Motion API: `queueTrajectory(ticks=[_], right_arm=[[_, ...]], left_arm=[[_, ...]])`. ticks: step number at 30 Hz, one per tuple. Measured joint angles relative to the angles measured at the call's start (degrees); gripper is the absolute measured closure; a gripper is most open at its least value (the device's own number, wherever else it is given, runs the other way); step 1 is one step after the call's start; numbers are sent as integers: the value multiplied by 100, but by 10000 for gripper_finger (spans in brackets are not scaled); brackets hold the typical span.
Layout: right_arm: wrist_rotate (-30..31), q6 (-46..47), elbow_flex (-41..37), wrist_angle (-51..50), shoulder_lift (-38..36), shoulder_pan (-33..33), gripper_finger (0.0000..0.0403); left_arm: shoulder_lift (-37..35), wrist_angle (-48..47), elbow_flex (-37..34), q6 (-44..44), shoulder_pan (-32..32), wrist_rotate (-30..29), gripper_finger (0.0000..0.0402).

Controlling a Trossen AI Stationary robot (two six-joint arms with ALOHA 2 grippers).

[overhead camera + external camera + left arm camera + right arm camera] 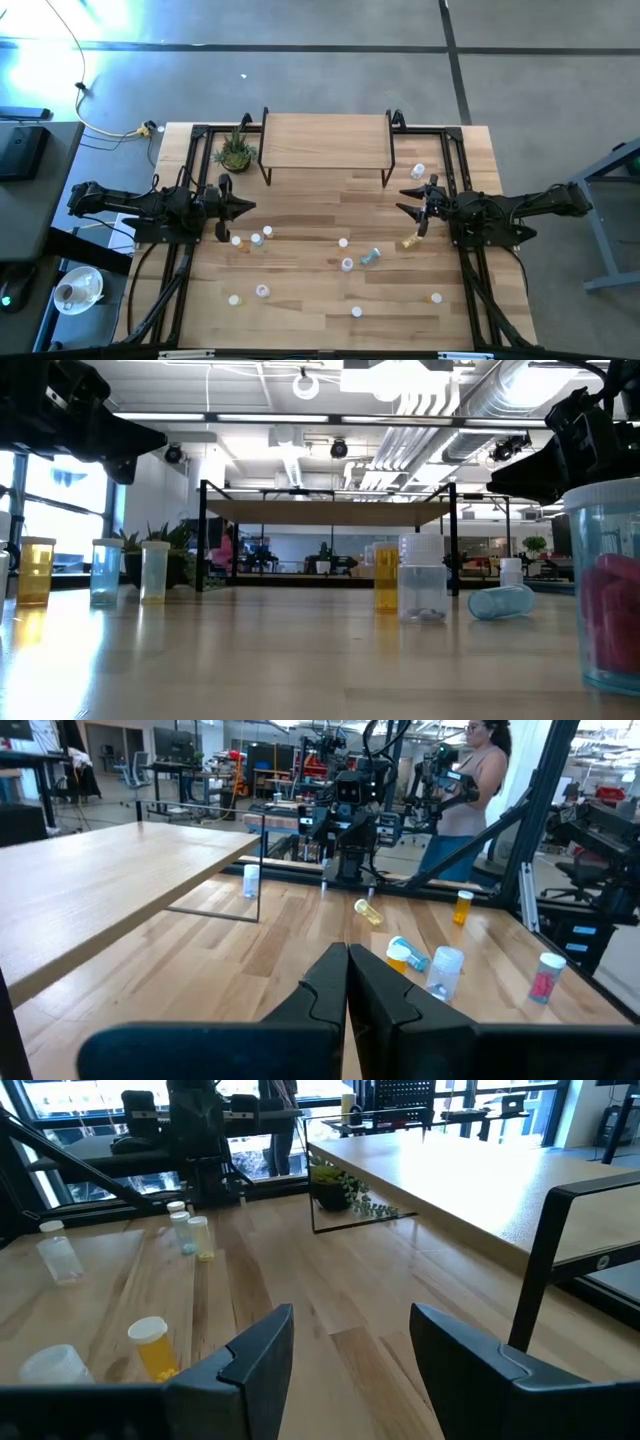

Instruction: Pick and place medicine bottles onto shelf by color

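Currently parted and holding nothing, right gripper above the table at the right side, fingers partly open. Just beside it, a yellow bottle on its side. Farther out, more medicine bottles scattered over the planks, mostly upright, one teal bottle lying down. Opposite, left gripper clenched on nothing, near the potted plant. Beyond both, at the table's far edge, the shelf, top bare of bottles.
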Motion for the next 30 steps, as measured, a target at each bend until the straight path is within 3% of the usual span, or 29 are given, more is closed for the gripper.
queueTrajectory(ticks=[15, 30], right_arm=[[-5, 1014, -1, 1, 0, -2, 210], [-17, 1099, -1, 20, 1, -2, 210]], left_arm=[[1, 4, -2, 298, -2, -19, 401], [1, 0, -1, 200, -1, -19, 401]])
